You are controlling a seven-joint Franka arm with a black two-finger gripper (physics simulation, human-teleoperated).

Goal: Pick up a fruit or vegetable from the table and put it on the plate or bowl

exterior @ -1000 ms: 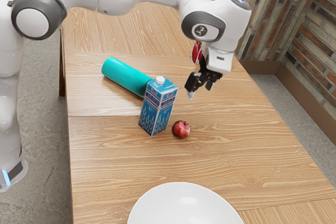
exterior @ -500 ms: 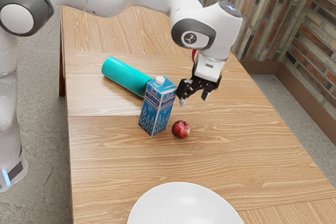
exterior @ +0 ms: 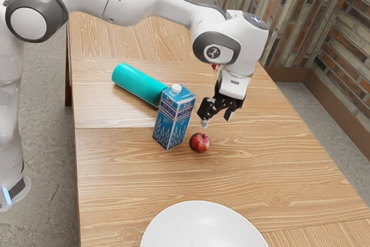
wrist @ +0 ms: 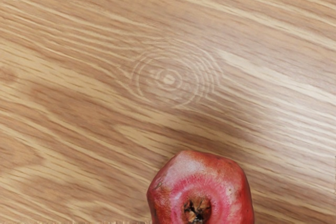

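A small red pomegranate point(exterior: 199, 142) lies on the wooden table just to the exterior view's right of the milk carton. In the wrist view the pomegranate point(wrist: 200, 189) sits on bare wood with its crown facing the camera. My gripper point(exterior: 214, 118) hangs open a little above and slightly behind the fruit, with nothing between its fingers. A white plate point(exterior: 202, 225) rests at the table's front edge, partly cut off by the frame.
A blue and white milk carton point(exterior: 173, 116) stands upright close to the fruit. Behind it a teal cylinder point(exterior: 139, 84) lies on its side. The table point(exterior: 277, 160) runs wide toward the exterior view's right.
My hand has come down and toward the front, ending closer above the pomegranate. The fruit, carton and plate have stayed put.
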